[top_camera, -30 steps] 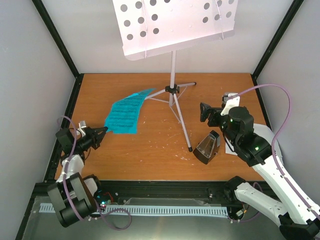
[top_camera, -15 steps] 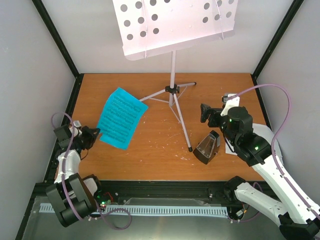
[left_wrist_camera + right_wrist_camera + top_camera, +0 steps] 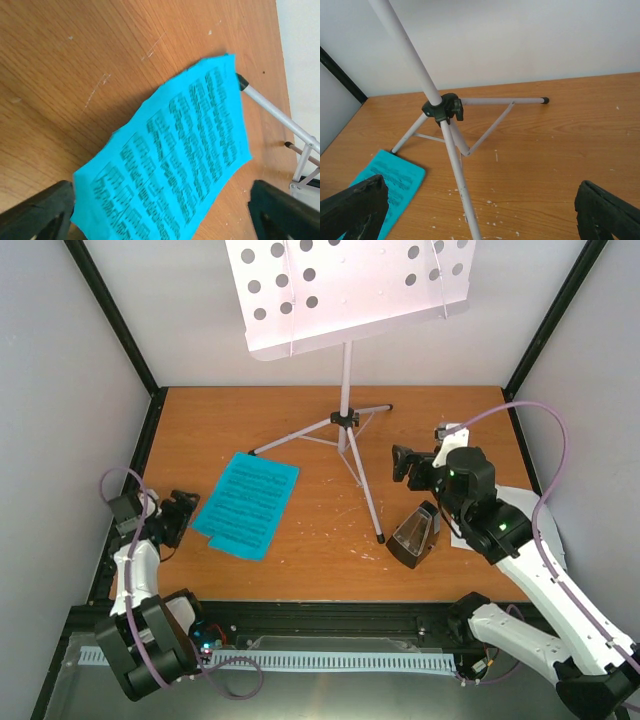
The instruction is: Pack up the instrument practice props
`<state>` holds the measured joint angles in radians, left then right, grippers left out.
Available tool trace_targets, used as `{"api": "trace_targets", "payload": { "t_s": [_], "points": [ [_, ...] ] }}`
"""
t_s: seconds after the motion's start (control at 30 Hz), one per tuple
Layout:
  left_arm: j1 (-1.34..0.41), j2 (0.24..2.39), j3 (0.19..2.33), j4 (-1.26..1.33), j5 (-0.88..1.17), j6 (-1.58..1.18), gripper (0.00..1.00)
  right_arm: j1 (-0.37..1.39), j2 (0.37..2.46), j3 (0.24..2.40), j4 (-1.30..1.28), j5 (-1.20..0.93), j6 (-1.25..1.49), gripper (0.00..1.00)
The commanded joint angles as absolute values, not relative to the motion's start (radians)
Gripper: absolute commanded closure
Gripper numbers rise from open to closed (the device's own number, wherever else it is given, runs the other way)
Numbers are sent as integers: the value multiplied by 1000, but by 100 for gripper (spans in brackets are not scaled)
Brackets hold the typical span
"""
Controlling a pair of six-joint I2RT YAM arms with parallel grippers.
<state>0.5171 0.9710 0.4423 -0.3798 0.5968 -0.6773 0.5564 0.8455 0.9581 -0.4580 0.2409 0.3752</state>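
We are finding nothing packed yet: blue music sheet (image 3: 247, 504) lying flat left, music stand (image 3: 347, 380) standing far, metronome (image 3: 414, 536) sitting right. Left gripper (image 3: 183, 512) and right gripper (image 3: 405, 465) are gaping wide, holding nothing.

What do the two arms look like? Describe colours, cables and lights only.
Both the left arm and right arm have white links and black joints. A purple cable loops along each. The left end effector and right end effector are black. Small green lights glow on the right arm.
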Motion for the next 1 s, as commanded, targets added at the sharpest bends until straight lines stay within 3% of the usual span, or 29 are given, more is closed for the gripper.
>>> {"api": "trace_targets", "payload": {
  "t_s": [0.0,0.17,0.3,0.47,0.77,0.97],
  "points": [
    [523,932,534,-428,542,-647,1,558,882,993,-389,189,405,0],
    [523,854,684,-490,411,-516,1,475,990,1066,-397,-5,423,0],
    [464,799,727,-349,576,-499,5,357,1041,1068,-359,-149,468,0],
    [104,872,692,-163,483,-687,11,258,1038,1037,-348,-226,522,0],
    [-550,1245,776,282,276,-884,14,252,909,994,-438,-74,532,0],
    [-700,1543,952,320,237,-919,6,252,845,940,-461,-102,592,0]
  ]
}}
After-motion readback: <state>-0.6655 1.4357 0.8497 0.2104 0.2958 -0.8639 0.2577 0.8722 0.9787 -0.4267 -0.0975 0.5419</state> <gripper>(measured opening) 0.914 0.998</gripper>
